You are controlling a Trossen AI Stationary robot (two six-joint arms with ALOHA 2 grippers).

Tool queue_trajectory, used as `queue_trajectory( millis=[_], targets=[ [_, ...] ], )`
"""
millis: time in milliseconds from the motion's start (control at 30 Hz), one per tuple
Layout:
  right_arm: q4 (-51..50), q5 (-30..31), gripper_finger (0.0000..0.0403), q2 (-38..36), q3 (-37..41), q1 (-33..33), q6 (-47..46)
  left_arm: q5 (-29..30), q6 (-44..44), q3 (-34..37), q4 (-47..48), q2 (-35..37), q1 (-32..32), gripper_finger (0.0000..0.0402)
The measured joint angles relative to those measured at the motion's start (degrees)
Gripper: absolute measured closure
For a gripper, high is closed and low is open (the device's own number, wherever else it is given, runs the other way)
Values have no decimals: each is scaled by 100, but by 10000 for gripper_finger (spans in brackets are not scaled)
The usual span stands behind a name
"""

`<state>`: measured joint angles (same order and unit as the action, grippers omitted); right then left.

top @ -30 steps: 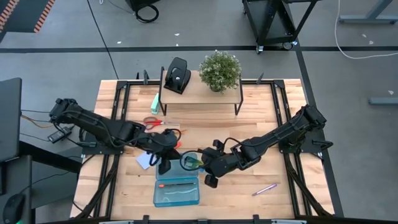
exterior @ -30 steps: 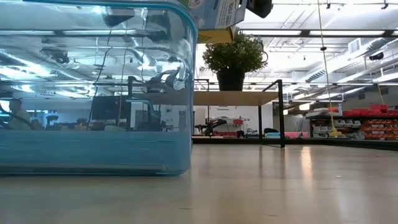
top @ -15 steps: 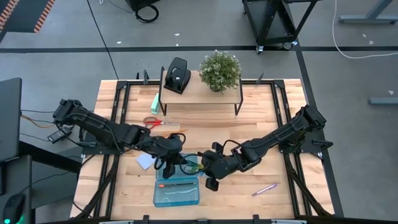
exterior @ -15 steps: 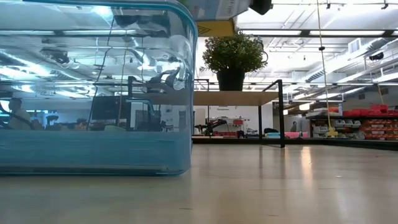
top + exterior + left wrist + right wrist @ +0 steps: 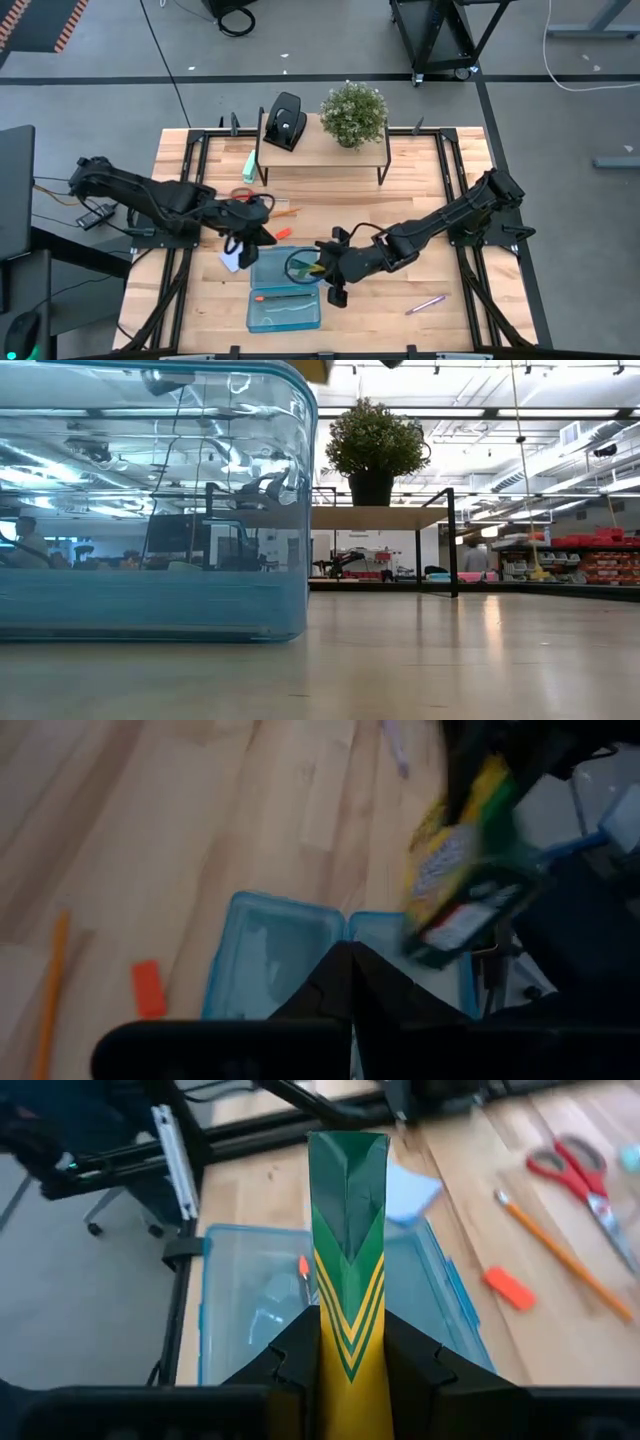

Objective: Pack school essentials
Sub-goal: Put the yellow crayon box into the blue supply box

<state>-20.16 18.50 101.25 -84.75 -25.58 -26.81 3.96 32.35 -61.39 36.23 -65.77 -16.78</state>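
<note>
My right gripper (image 5: 320, 268) is shut on the yellow-green crayon box (image 5: 348, 1250) above the open blue case (image 5: 285, 292). An orange-red piece (image 5: 278, 296) lies inside the case. My left gripper (image 5: 250, 228) is shut and holds nothing, just beyond the case's far left corner. On the table lie the pale blue note pad (image 5: 232, 260), the small orange piece (image 5: 283, 233), the orange pencil (image 5: 281, 212), the red-handled scissors (image 5: 245, 196) and the pink-purple pen (image 5: 425, 303). The low view shows only the box's corner (image 5: 315, 368). My right gripper pinches the crayon box between its two fingers by two opposite sides (image 5: 350, 1342) at the end nearest the wrist. The fingers slant down from the table's right and lie along the box. The box sticks out past the fingertips, lifted clear above the case.
A low wooden shelf (image 5: 320, 155) at the far side carries the black hole punch (image 5: 285, 120) and a potted plant (image 5: 353, 112). The mint-green block (image 5: 248, 165) lies by the shelf's left leg. Bare wood shows right of the case, around the pen.
My left gripper drew back a little toward the table's far left, staying shut. My right gripper has tipped a little, and the crayon box has risen almost out of the low view's top.
</note>
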Motion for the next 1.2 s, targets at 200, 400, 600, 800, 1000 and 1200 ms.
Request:
queue_trajectory(
  millis=[200, 400, 600, 800, 1000, 1200],
  targets=[
    [409, -128, 316, 406, -8, 0, 725, 203, 209, 0, 99, 235, 0, 383],
    [1147, -290, 316, 925, -2, 35, 945, 328, 506, 0, 106, 242, -203, 385],
    [1334, -644, 316, 1338, -2, 133, 897, 879, 589, 0, 22, 242, -255, 397],
    [1377, -859, 312, 1616, -2, 140, 887, 943, 604, 0, -252, 242, -166, 379],
    [1279, -859, 294, 1679, 0, 142, 887, 940, 601, 0, -224, 242, -215, 387],
    [1280, -857, 259, 1676, 0, 142, 918, 963, 598, 0, -210, 242, -218, 394]
  ],
)
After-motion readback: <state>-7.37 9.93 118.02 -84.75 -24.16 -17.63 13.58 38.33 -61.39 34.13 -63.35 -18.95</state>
